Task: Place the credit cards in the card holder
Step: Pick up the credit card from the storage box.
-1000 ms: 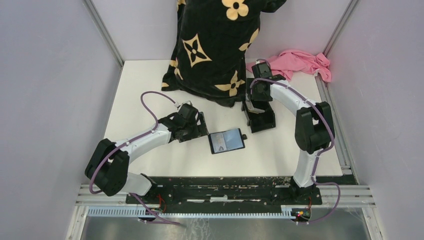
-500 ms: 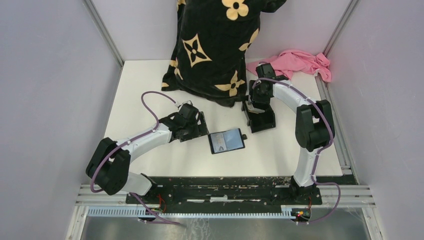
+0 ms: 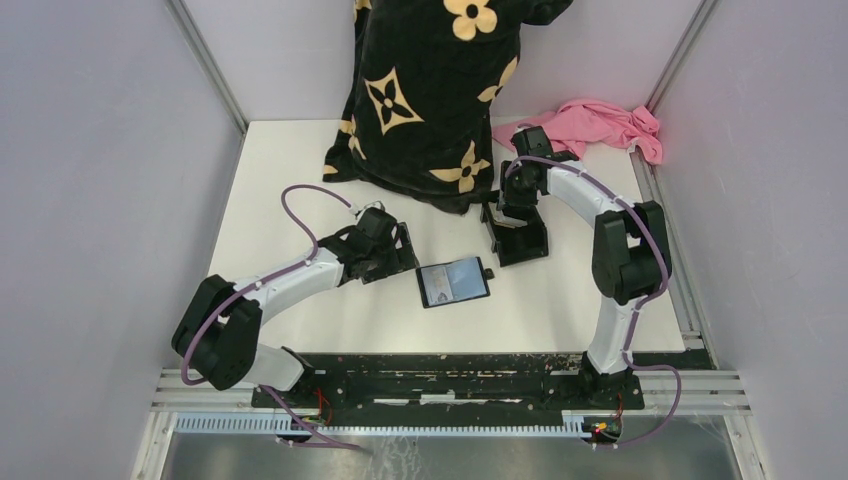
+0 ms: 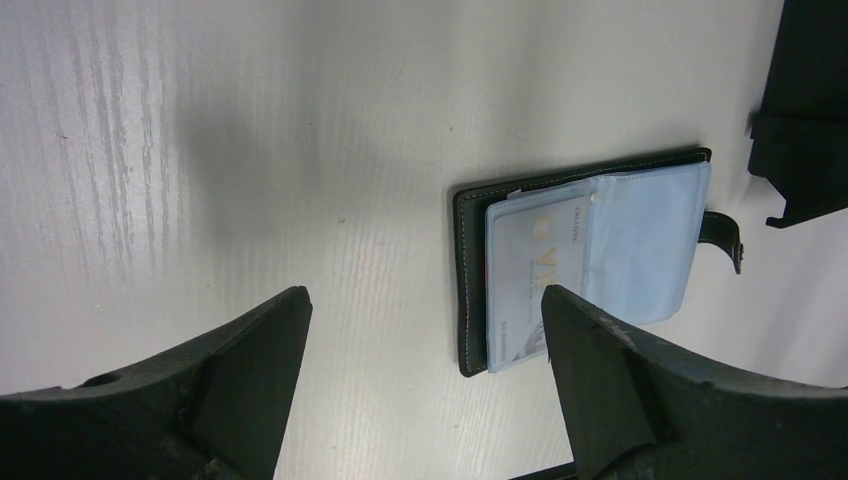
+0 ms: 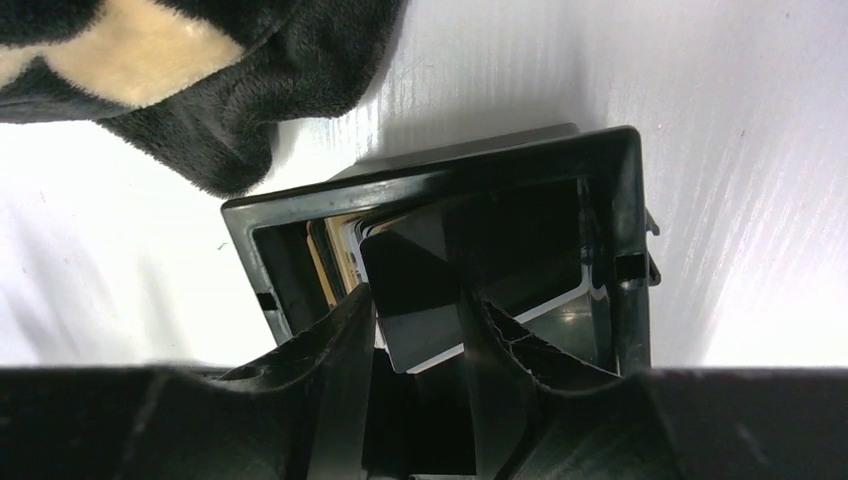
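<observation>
Plainly open black card holder

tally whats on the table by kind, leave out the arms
fabric pieces: 2, black flowered blanket, pink cloth
black tray: 1
card holder: 1
cards clearly seen: 2, one in the card holder, one in the black tray; more edges there, uncountable
total: 6
</observation>
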Available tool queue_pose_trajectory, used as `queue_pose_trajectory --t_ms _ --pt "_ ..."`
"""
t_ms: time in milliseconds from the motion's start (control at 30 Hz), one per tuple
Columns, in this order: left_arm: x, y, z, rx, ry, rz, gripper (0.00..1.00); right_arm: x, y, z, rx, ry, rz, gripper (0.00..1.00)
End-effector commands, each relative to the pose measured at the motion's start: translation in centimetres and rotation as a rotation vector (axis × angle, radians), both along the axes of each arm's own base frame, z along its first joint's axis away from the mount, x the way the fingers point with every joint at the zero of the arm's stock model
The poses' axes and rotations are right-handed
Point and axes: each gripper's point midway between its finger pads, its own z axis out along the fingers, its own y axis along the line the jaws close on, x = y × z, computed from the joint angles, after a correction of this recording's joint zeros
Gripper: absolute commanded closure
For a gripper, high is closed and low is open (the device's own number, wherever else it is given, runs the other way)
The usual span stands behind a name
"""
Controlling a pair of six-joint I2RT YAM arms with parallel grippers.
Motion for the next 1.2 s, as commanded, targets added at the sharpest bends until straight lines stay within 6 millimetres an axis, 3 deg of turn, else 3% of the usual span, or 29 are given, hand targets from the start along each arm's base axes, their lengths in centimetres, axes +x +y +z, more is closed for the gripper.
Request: queue_pose_trajectory --t_ms 0,200,533,767,933,1167 --pt "0.8 -0.9 0.8 -0.068 -0.031 0.026 0.08 0.2 1.1 3.9 0.041 -0.073 0.012 0.58" --pt "0.8 -1.2 0.8 -0.089 -0.033 0.022 0.09 -0.1 1.0 5.2 0.031 -0.092 0.016 0.63" --pt "0.5 -1.3 0.5 -0.103 -0.030 0.019 0.09 -0.9 0.8 5.1 0.019 -0.073 0.021 0.87" --pt "0.5 -1.3 0.7 -0.108 -0.038 0.018 0.09 -1.0 0.2 7.1 -0.032 -0.110 0.022 0.89" --pt "0.7 -1.6 0.9 -0.117 -0.044 0.012 0.09 -1.5 -1.4 8.6 -0.133 -0.122 0.005 0.99" --pt "1.3 -2.1 2.0 -0.128 -0.077 -0.013 0.09 -2.9 -2.7 10.3 -0.207 -0.149 -0.010 0.99"
